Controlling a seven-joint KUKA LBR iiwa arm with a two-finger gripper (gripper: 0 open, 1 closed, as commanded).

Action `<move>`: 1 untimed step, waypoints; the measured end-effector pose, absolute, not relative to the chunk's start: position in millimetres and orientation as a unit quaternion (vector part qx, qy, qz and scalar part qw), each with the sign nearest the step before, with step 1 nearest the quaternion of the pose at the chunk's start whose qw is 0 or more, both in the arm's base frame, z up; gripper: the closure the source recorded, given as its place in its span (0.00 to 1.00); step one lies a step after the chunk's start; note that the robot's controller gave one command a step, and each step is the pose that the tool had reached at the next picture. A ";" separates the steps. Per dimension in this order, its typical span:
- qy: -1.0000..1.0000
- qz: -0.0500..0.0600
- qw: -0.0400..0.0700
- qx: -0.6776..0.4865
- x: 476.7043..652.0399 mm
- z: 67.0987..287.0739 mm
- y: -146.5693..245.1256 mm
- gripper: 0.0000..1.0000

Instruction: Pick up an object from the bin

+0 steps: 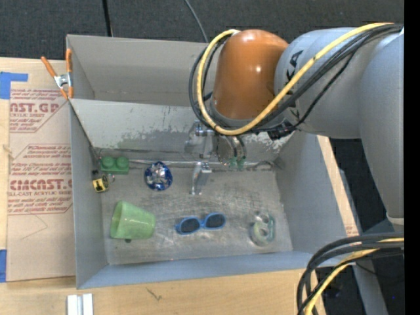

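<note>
My gripper (199,180) hangs below the orange cover over the middle of the bin, near the back wall, with nothing seen in it. Just left of it lies a shiny blue and silver ball (158,176). In front of it, on the bin floor, lies a pair of blue sunglasses (200,224). A clear greenish ring-shaped thing (262,230) rests at the front right, apart from the gripper.
A light green cup (132,221) lies on its side at the front left. A green toy brick (113,165) and a small yellow thing (100,185) sit against the left wall. The arm and its cables cover the bin's back right.
</note>
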State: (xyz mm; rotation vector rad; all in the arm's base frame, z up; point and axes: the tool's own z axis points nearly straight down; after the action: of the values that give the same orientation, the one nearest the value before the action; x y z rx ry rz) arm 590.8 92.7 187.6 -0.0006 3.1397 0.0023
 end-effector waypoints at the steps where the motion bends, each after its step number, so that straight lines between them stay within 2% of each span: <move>1: 0.997 0.001 -0.002 -0.072 535.0 79.5 129.9 0.00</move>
State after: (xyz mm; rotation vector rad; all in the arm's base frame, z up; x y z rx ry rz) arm 535.0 129.9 79.5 -0.2263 3.1381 0.0019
